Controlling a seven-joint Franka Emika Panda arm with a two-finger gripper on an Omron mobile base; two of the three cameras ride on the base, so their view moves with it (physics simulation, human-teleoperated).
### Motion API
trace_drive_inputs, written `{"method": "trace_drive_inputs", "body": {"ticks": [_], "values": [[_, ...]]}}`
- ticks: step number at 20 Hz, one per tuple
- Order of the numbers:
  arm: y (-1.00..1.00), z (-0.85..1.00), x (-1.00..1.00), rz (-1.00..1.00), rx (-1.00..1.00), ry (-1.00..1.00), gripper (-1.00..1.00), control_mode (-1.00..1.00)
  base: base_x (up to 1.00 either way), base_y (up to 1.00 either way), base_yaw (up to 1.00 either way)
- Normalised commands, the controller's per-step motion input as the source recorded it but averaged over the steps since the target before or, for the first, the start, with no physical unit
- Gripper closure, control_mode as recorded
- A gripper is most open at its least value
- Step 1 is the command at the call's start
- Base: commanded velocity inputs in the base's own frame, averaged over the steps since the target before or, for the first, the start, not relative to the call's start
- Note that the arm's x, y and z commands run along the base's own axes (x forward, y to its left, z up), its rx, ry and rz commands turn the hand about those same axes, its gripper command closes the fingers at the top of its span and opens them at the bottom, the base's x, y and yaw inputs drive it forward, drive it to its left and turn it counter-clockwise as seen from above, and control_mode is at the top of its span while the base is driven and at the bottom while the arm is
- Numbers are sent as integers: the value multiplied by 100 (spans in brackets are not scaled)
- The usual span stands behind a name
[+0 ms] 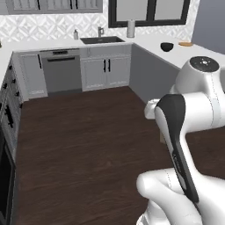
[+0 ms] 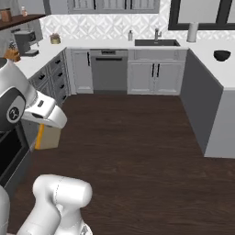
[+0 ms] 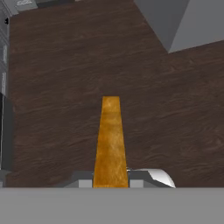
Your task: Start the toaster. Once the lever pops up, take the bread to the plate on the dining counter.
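the robot arm stands over a dark wood floor in the middle of a kitchen. its gripper is pinching the bread, the jaws pressed onto the 2 flat faces of the slice. in the hand view the slice shows edge-on, an orange-brown crust strip reaching away from the jaws above the floor. in the right base view the same slice hangs below the white hand at the left, pale tan with an orange edge, in the air beside the dark oven front.

the dining counter runs along the right, white on top with a grey side wall. near its far end sits a dark bowl, and just beyond it, to the right, the plate, flat and orange-tan. the bread is well apart from the plate.

along the back wall are grey cabinets, a dishwasher and a sink with a tap. a coffee machine stands on the left worktop.
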Motion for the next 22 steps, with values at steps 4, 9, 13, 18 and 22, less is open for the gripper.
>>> {"method": "trace_drive_inputs", "body": {"ticks": [4,9,13,18,22], "values": [[0,0,0,0,0,0,100,100,100,-6,-19],[0,0,0,0,0,0,100,100,100,-24,-15],[0,0,0,0,0,0,100,100,100,-58,-9],[0,0,0,0,0,0,100,100,100,-88,-1],[0,0,0,0,0,0,100,100,77,-100,0]]}}
